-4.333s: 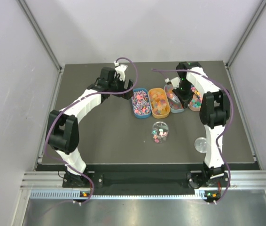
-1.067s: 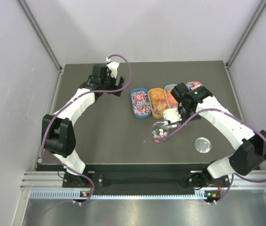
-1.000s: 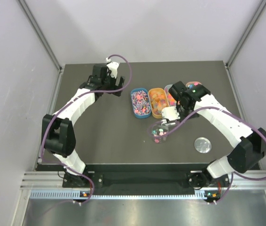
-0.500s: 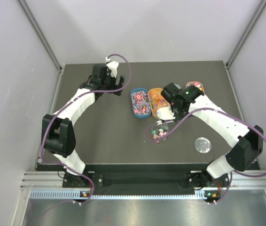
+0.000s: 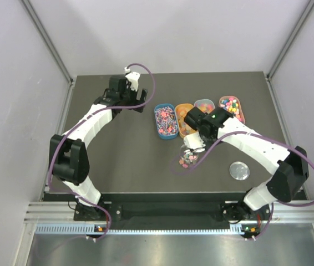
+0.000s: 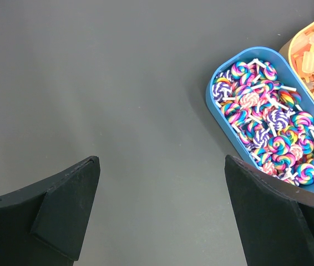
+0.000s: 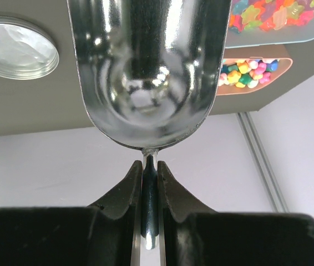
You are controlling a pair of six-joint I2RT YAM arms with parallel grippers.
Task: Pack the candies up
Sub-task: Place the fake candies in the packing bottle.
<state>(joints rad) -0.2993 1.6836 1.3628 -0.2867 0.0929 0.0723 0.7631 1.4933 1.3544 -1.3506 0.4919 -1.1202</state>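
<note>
Right pincer (image 7: 150,178) clamped on the thin handle of the metal scoop (image 7: 146,72). The scoop's bowl shows bare metal and is held up over the clear jar (image 5: 188,160). Left pincer (image 6: 162,213) spread wide over bare surface (image 6: 118,83), near the blue tray (image 6: 211,100). Candies (image 6: 268,127) fill the trays at far centre; a few lie in the jar.

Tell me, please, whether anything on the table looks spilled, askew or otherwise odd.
Nothing stands out. The four trays sit side by side with their candies inside, the lid lies flat near the jar, and the right pincer holds the scoop above it. No loose candies show on the table.
</note>
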